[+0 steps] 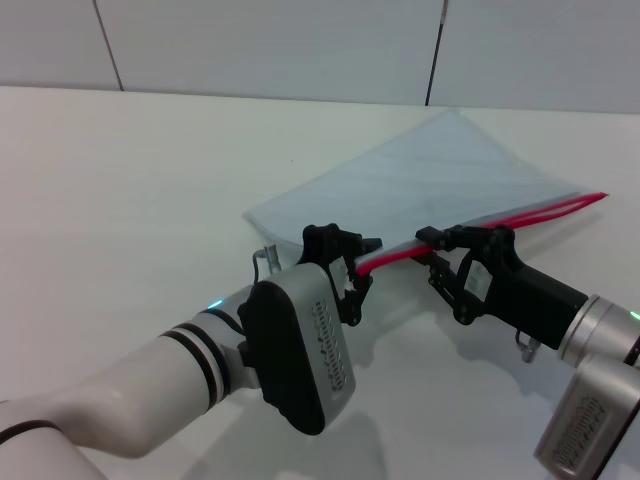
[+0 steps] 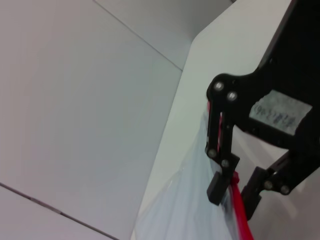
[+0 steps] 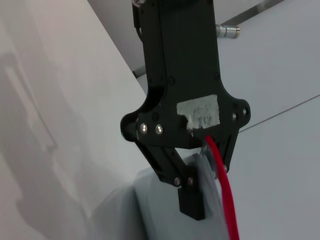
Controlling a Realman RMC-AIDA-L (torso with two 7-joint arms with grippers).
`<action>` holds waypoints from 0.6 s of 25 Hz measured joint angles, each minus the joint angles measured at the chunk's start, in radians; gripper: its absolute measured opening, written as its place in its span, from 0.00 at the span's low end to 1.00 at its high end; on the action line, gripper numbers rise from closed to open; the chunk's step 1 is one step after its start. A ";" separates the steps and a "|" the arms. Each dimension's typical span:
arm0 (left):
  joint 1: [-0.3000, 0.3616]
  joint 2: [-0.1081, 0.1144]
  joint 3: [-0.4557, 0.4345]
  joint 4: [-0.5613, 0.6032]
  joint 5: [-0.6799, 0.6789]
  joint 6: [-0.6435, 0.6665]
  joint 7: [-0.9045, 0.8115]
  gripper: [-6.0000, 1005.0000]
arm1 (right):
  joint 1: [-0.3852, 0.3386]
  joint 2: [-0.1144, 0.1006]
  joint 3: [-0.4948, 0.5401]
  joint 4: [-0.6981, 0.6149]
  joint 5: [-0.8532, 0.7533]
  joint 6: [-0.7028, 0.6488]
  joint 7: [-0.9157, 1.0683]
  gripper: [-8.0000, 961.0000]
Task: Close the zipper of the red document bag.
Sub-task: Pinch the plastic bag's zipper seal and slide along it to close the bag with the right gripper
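The red document bag [image 1: 440, 175], a pale blue-grey translucent pouch, is held with its zipper edge raised off the white table [image 1: 130, 180]. Its zipper [image 1: 540, 212] is a red strip along the near-right edge, and it splits into two lines toward the far right end. My left gripper [image 1: 362, 262] is shut on the near end of that edge. A little farther along, my right gripper [image 1: 432, 243] is closing on the zipper. The left wrist view shows the right gripper [image 2: 234, 192] with the red zipper [image 2: 241, 215] between its fingers. The right wrist view shows a left finger [image 3: 191, 202] against the bag [image 3: 155, 210] beside the zipper [image 3: 225, 195].
Grey wall panels [image 1: 300, 40] rise behind the table's far edge. Both forearms cross the near part of the table, the left [image 1: 150, 385] from the lower left and the right [image 1: 590, 340] from the lower right.
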 joint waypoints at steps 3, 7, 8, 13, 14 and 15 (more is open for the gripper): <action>-0.003 0.001 0.002 -0.003 -0.001 0.000 0.000 0.06 | 0.000 0.000 0.001 0.001 0.000 0.004 0.000 0.24; -0.004 0.000 0.003 -0.003 -0.003 0.000 0.000 0.06 | 0.001 0.000 0.001 0.001 0.000 0.005 0.000 0.20; -0.004 0.001 0.003 -0.004 -0.003 0.000 0.000 0.06 | 0.001 0.000 0.001 0.001 0.000 0.005 0.000 0.19; -0.005 0.002 0.003 -0.005 -0.005 0.000 0.000 0.06 | 0.001 0.000 0.001 0.003 0.000 0.006 0.001 0.17; -0.006 0.002 0.003 -0.005 -0.005 0.000 0.000 0.06 | 0.001 0.000 0.001 0.003 0.000 0.006 0.001 0.16; -0.006 0.002 0.003 -0.005 -0.006 0.000 0.000 0.06 | 0.001 0.000 0.001 0.003 0.000 0.008 0.001 0.15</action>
